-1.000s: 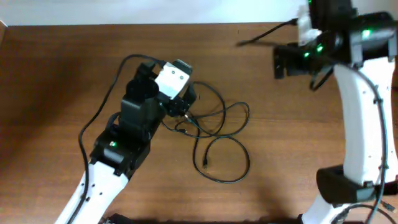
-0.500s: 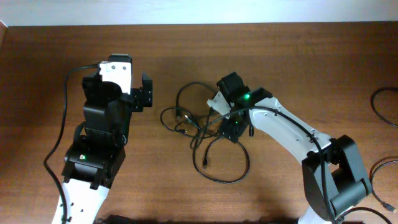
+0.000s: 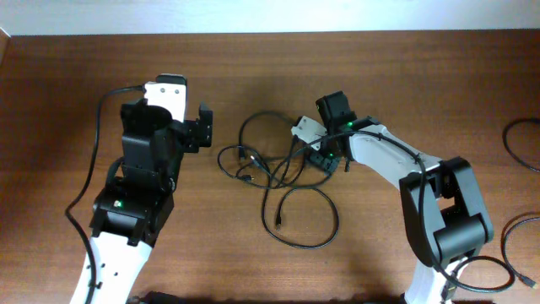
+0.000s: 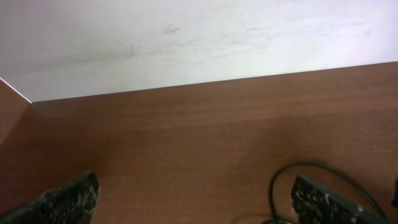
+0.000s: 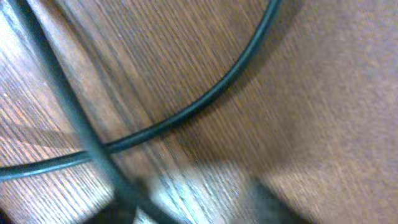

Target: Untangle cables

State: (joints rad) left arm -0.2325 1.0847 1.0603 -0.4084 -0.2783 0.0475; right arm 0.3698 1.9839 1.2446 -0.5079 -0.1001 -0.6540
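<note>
The cables (image 3: pixel 246 166) lie as a tangle of thin black loops at the table's middle, with a plug end (image 3: pixel 278 221) pointing toward the front. My right gripper (image 3: pixel 324 157) is down on the tangle's right side. Its wrist view is blurred and very close to the wood, showing one curved cord (image 5: pixel 185 113) crossed by a second cord (image 5: pixel 68 99); its fingers do not show clearly. My left gripper (image 3: pixel 201 128) hovers left of the tangle. It stands open (image 4: pixel 193 200) with bare wood between its fingertips (image 4: pixel 74 196), and a thin black arc (image 4: pixel 292 167) curves by the right one.
More black cords lie at the table's right edge (image 3: pixel 516 139) and at the front right (image 3: pixel 516 245). The table's far edge meets a white wall (image 4: pixel 186 43). The table's left edge (image 3: pixel 4 42) is near the left arm.
A second ago my left gripper hovered over the tangle and the right arm was at the back right. The left has since drawn back leftward, and the right has come down onto the tangle.
</note>
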